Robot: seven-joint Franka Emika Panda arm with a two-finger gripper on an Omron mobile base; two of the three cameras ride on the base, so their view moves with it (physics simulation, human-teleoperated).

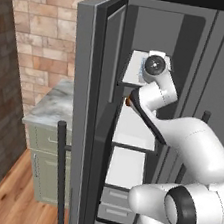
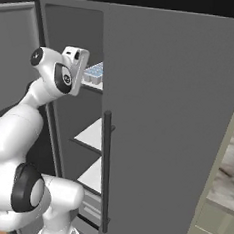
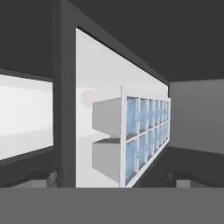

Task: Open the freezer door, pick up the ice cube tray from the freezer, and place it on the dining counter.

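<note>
Hand view: ice cube tray (image 3: 146, 138) dead ahead of the end effector (image 3: 112, 180), lying on a white shelf (image 3: 100, 78); view is rolled, so the shelf reads as a vertical slab. Blue cells in a white grid face the camera. Finger tips (image 3: 41, 178) sit low on either side, spread wide, nothing between them, tray not touched.

Right base view: tray (image 2: 94, 73) is on the top shelf of the freezer (image 2: 75, 32), just beyond the hand. The plain grey door (image 2: 173, 123) hides the rest of the shelf.

Left base view: freezer door (image 1: 86, 110) swung open, edge-on, with its dark bar handle (image 1: 60, 177). Lower shelves, the drawers (image 1: 117, 205) and a small brown item (image 1: 128, 102) show below the end effector. A small marble counter (image 1: 54, 107) stands off to the left.
</note>
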